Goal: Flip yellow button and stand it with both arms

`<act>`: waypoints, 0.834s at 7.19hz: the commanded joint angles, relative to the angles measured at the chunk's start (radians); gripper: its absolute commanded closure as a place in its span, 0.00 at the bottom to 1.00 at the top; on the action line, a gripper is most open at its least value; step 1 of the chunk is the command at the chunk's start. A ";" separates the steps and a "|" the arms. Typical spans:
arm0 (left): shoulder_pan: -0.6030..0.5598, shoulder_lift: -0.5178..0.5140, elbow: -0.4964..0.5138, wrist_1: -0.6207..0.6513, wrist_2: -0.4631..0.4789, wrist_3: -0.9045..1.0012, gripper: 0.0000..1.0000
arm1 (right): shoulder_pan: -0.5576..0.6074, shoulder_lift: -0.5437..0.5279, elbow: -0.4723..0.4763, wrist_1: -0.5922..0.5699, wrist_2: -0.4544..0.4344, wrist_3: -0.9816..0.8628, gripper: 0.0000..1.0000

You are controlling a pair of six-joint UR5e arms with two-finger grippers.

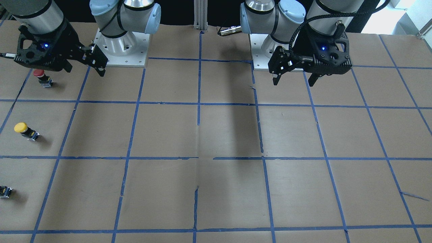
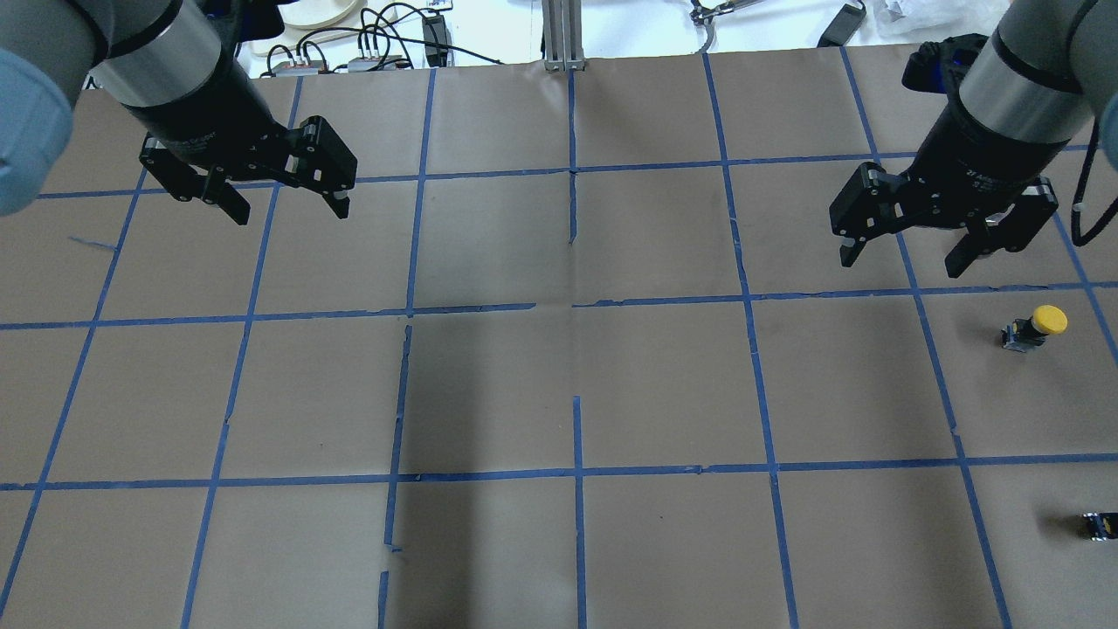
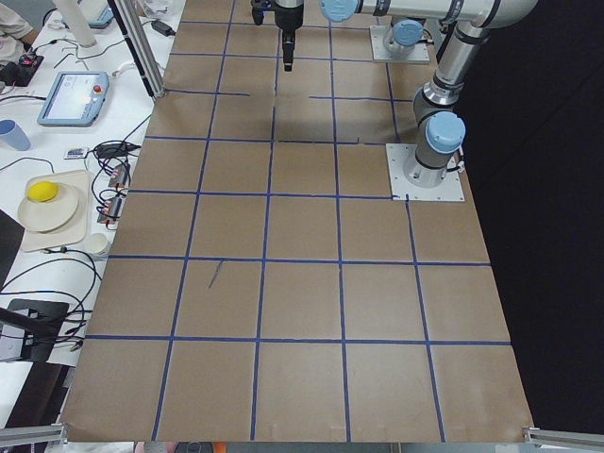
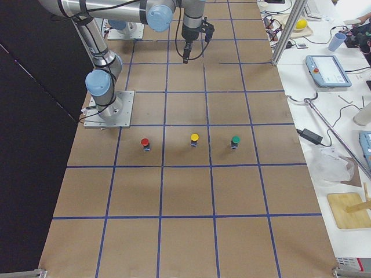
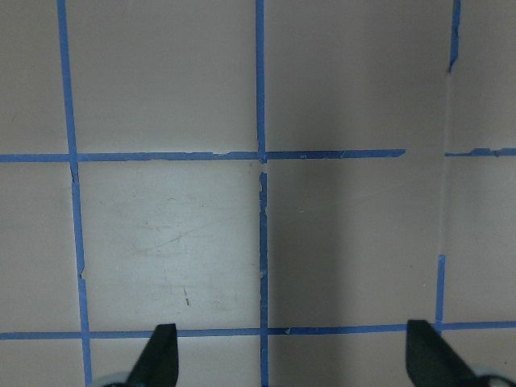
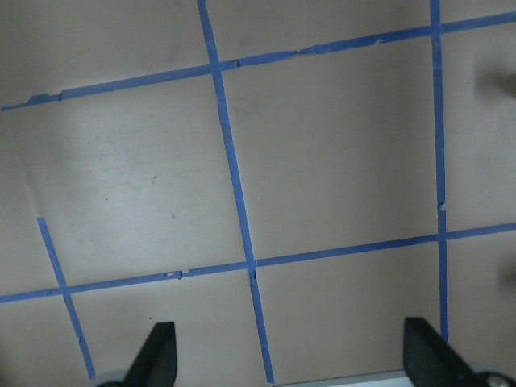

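Observation:
The yellow button point(image 2: 1035, 328) stands on the brown paper at the table's right end, apparently cap up. It also shows in the front view point(image 1: 23, 130) and the exterior right view point(image 4: 195, 139). My right gripper point(image 2: 901, 262) hangs open and empty above the table, about one grid cell inward of the button and apart from it. It also shows in the front view point(image 1: 86, 70). My left gripper point(image 2: 288, 212) hangs open and empty over the table's left half, far from the button, and also shows in the front view point(image 1: 293, 82). Both wrist views show only paper and tape.
A red-capped button point(image 1: 42, 77) stands near my right arm's base plate point(image 1: 111, 55). A green-capped button point(image 4: 235, 141) stands farther out and is cut off at the overhead view's edge point(image 2: 1100, 524). Blue tape lines grid the paper.

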 commanded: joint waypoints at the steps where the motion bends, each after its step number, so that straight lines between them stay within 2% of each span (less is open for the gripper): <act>1: -0.001 0.000 0.005 -0.001 0.000 0.000 0.00 | 0.003 -0.020 0.008 0.014 0.002 -0.004 0.00; 6: 0.000 -0.002 0.010 -0.001 0.000 0.000 0.00 | 0.052 -0.017 -0.007 0.060 0.002 0.008 0.00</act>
